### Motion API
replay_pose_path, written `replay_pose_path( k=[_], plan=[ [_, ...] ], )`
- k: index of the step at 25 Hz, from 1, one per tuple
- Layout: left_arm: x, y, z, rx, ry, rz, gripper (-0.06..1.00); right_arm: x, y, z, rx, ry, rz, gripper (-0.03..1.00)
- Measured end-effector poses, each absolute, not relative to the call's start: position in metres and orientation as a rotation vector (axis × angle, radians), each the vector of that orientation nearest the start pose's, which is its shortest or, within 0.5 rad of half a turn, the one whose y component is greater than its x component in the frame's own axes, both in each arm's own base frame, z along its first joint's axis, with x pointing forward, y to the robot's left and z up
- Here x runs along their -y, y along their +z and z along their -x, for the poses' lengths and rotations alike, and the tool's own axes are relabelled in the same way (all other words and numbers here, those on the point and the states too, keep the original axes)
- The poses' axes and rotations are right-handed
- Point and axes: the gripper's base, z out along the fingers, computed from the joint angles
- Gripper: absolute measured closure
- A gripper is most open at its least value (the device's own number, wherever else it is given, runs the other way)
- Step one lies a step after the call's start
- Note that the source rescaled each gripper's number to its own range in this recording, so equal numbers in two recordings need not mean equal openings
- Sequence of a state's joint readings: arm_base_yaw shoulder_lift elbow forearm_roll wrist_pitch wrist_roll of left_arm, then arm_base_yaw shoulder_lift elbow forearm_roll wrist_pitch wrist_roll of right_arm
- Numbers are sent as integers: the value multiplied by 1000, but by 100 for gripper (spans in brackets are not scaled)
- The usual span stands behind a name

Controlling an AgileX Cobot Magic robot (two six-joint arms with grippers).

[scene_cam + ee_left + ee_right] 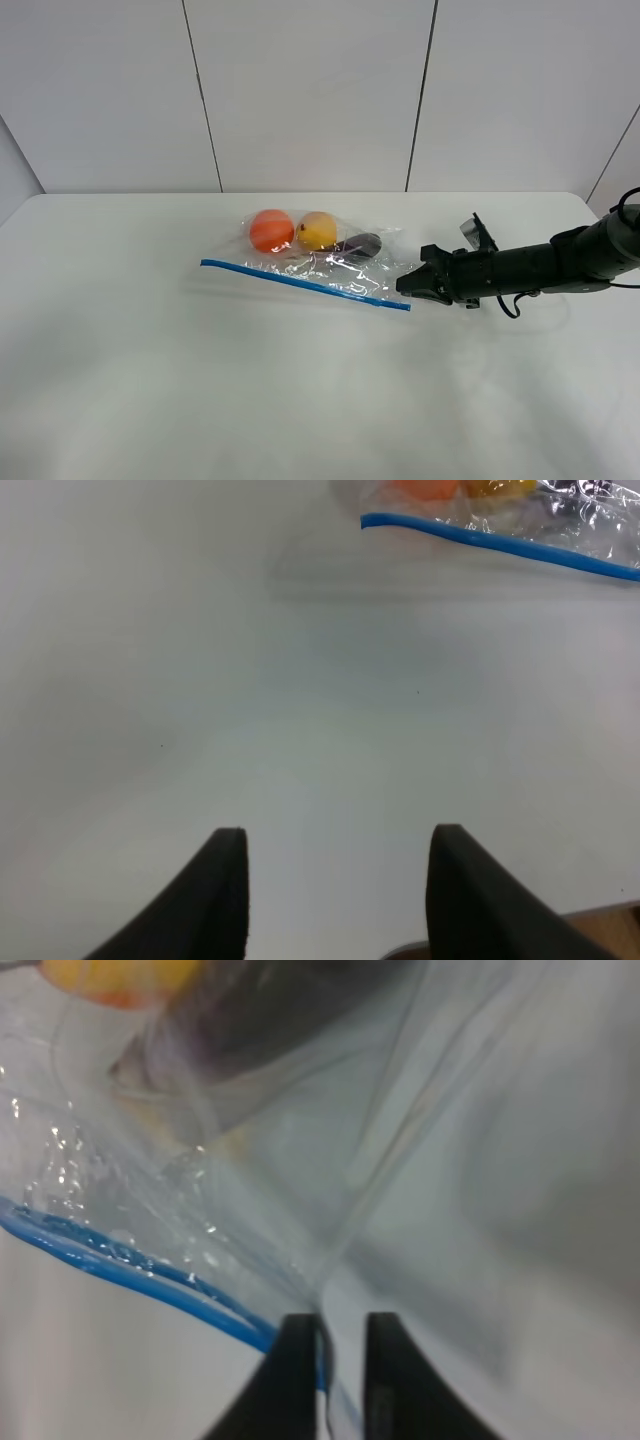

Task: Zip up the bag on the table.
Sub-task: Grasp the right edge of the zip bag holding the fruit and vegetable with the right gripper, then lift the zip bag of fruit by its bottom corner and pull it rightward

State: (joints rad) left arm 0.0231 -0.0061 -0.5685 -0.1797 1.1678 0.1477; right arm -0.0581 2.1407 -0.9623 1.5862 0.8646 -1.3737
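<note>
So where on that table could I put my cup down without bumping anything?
The whole near half of the table, in front of the blue zipper strip, is bare, as is the left end beside the bag. It's crowded at right, where the right gripper pinches the bag's corner.

Most likely a robotics lab or test bench, evenly lit. A large matte white table (120,380) with rounded corners fills the lower part of the high view. Behind it, across the top, stand plain pale wall panels (310,90) split by thin dark seams. A black robot arm (560,262) reaches in from the right edge.
</note>
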Motion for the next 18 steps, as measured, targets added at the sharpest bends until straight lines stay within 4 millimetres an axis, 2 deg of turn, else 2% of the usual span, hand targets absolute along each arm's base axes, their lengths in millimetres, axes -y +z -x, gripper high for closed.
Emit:
replay_pose_path(
  k=[2,11,14,18],
  plan=[
    [15,288,19,-2059,-110,-156,31,-49,76,-352,-2492,1183,-58,97],
    [16,288,19,-2057,-98,-179,31,-51,78,-351,-2475,1231,-44,97],
    [17,289,20,-2039,-67,-277,31,-54,81,-349,-2450,1296,-28,97],
    [25,296,21,-1910,18,-569,31,-57,86,-349,-2409,1374,-28,97]
  ],
)
